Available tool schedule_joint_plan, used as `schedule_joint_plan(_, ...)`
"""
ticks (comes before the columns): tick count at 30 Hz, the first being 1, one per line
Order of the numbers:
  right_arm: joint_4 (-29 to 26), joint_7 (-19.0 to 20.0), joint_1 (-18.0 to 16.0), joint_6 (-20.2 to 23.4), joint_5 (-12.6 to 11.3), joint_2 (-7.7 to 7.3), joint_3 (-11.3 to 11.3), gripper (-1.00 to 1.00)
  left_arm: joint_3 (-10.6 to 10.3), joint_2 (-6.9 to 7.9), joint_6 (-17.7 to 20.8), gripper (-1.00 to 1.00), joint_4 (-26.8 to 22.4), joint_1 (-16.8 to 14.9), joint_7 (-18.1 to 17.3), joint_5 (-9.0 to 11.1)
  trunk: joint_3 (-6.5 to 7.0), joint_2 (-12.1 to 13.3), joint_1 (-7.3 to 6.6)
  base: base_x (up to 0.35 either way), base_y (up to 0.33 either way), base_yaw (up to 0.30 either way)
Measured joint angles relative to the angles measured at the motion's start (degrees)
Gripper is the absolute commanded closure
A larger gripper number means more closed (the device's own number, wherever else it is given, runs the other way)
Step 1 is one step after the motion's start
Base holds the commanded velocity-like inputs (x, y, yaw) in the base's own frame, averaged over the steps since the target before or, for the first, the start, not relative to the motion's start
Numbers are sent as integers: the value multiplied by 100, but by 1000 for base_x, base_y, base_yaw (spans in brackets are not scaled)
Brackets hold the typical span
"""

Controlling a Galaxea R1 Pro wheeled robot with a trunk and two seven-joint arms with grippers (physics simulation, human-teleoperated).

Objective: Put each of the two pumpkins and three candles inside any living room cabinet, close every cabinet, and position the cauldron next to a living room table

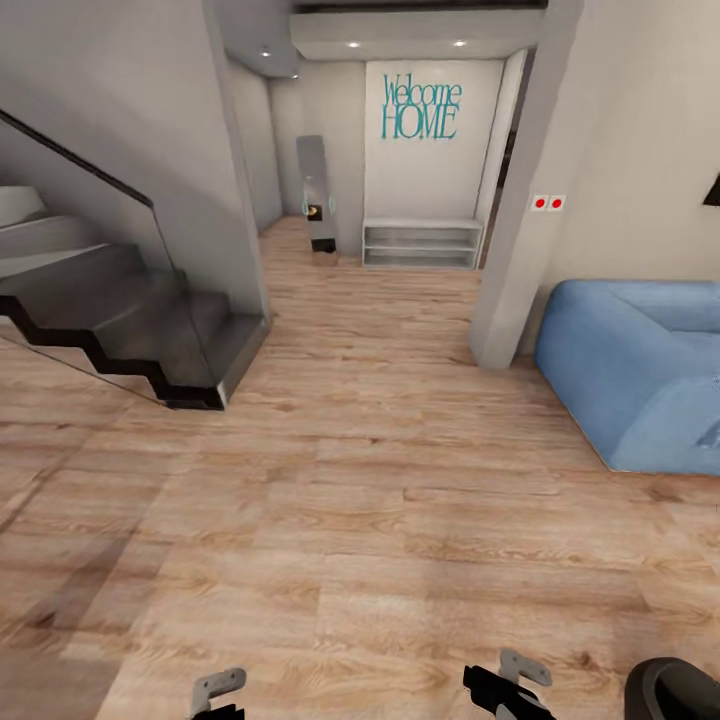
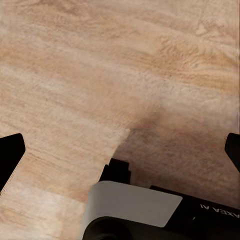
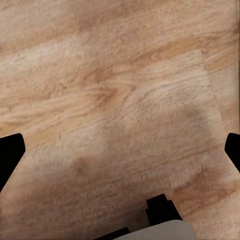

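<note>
Both grippers tucked low over bare light-oak plank floor (image 1: pixel 380 520), travel posture I'd guess: left gripper (image 2: pixel 120 150) and right gripper (image 3: pixel 120 150) have fingers spread wide, nothing between them. Ahead: dark grey staircase (image 1: pixel 130 320), blue fabric sofa (image 1: pixel 640 380). No pumpkins, candles, cabinet or cauldron seen here, so likely in transit.

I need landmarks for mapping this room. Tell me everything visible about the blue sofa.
The blue sofa sits at the right edge of the head view, cut off by the frame. It looks soft and fabric-covered, light blue, with rounded corners, a bulky arm toward the camera and a seat cushion behind it. It rests on the wooden floor, against the pale wall, close beside a white pillar. Nothing shows on it.
</note>
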Motion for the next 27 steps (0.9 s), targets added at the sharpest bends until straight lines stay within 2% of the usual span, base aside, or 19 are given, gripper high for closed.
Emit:
schedule_joint_plan(12,0,0,0,0,-22,0,0,-100,-1,0,0,-100,2,2,0,-3,0,0,0,302,0,-287)
schedule_joint_plan(27,2,0,0,0,-35,0,0,-100,1,0,-9,-100,-1,-1,-1,-3,0,0,0,29,0,-288)
